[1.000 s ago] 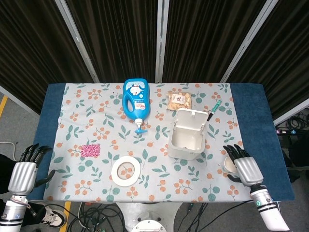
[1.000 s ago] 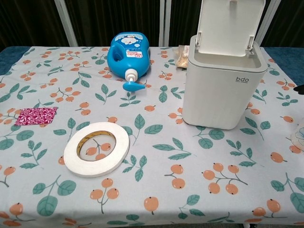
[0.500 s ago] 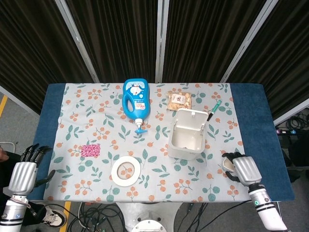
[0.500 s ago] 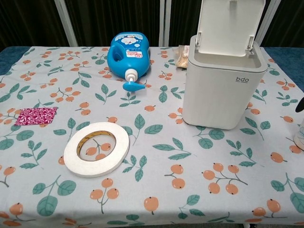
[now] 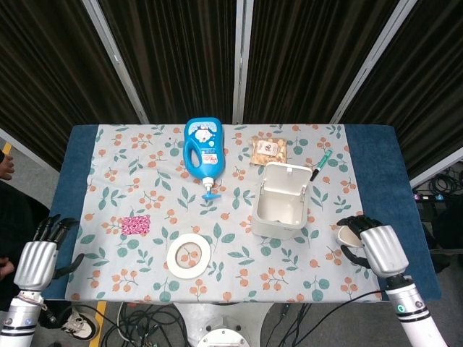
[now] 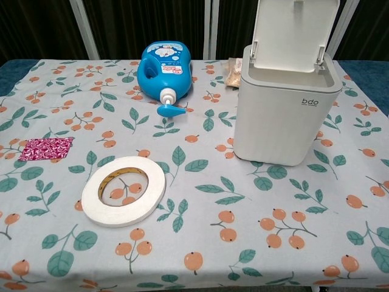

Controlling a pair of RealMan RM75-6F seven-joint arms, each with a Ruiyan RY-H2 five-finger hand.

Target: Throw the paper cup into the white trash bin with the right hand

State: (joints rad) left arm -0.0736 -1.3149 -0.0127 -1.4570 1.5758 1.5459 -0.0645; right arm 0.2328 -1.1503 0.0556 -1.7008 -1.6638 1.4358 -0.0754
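A: Lifting is the step in hand, as I judge it. The right hand sits just right of the bin, near the table's right edge, with its fingers curled around the cup.

B: Is the cup really held?

A: Only a pale sliver of it shows under the dark fingers, on the side toward the bin. The fingers wrap it, so I take it as held, though the view from above cannot show how firm the grip is. It has left the cloth.

B: And the chest view?

A: It shows neither the hand nor the cup, only the bin with its lid standing open behind the mouth.

B: What does the next move call for?

A: Bringing the cup above the bin's rim, carrying it toward the bin and over the open mouth, then letting go. The upright lid is at the far side, so the approach from the right looks free.

B: The left hand?

A: It is far left of the bin, off the table's edge, fingers apart, holding nothing.
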